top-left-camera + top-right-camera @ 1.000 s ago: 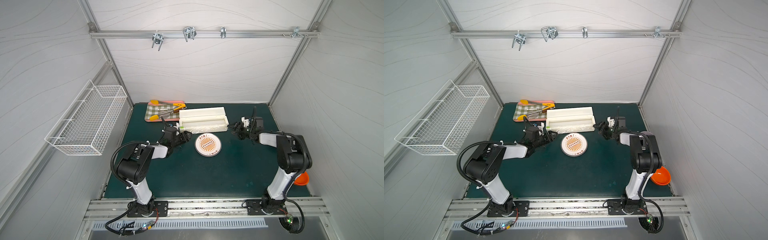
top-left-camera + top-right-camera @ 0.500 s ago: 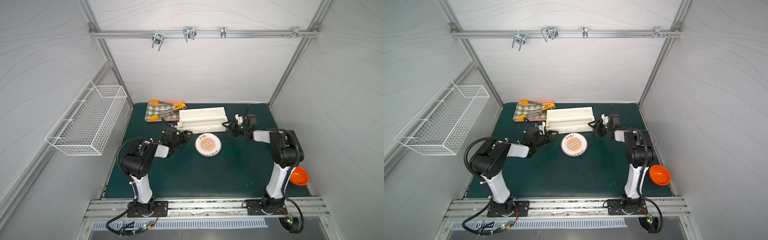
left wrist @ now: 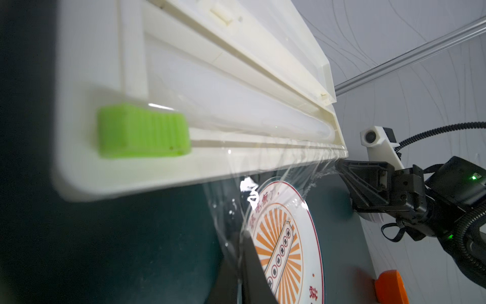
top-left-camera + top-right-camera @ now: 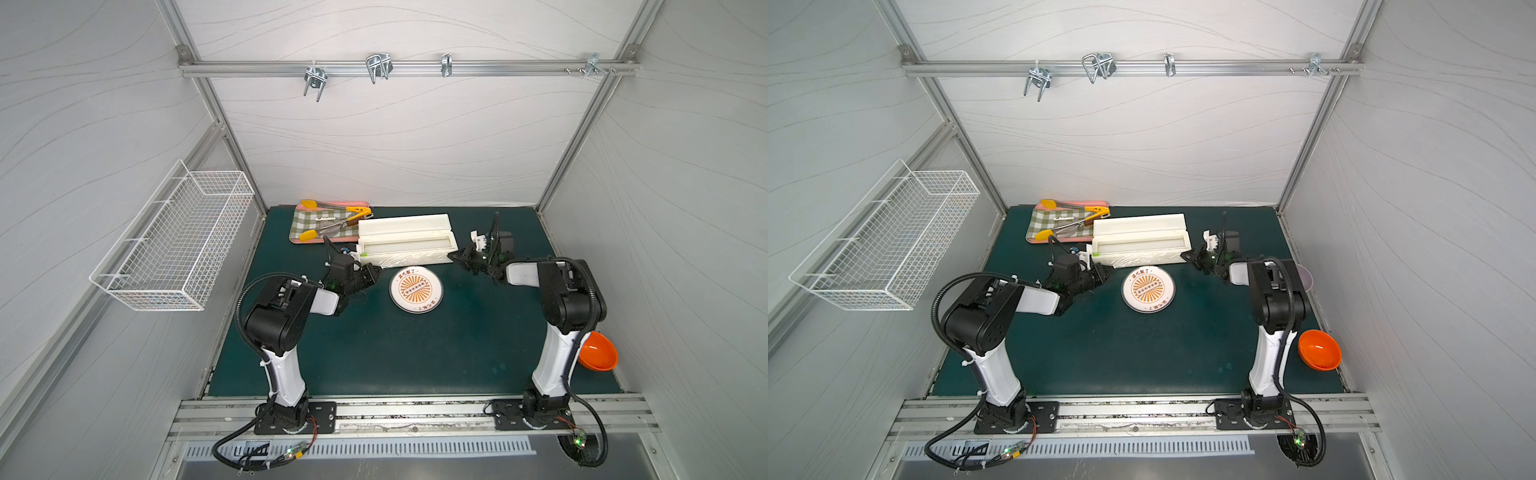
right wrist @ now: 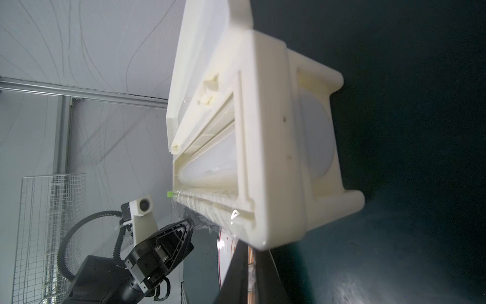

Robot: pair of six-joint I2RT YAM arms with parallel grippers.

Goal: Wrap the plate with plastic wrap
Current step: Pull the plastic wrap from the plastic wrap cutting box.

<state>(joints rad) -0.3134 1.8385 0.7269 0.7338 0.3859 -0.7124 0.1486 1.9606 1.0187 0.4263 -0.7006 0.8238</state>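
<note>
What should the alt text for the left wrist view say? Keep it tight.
Thin transparent plastic wrap trails from a long cream-white dispenser box with a green slider toward a round white plate with an orange sunburst; the black right hand pinches its far corner.

I see my left gripper (image 4: 375,271) and right gripper (image 4: 454,257), jaws closed, at either end of the plastic wrap (image 4: 405,261) fringing the dispenser box (image 4: 405,232), just behind the plate (image 4: 416,289).

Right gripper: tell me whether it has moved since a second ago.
Yes. The right gripper has moved in toward the dispenser box, from clear of its end to its front corner.
</note>
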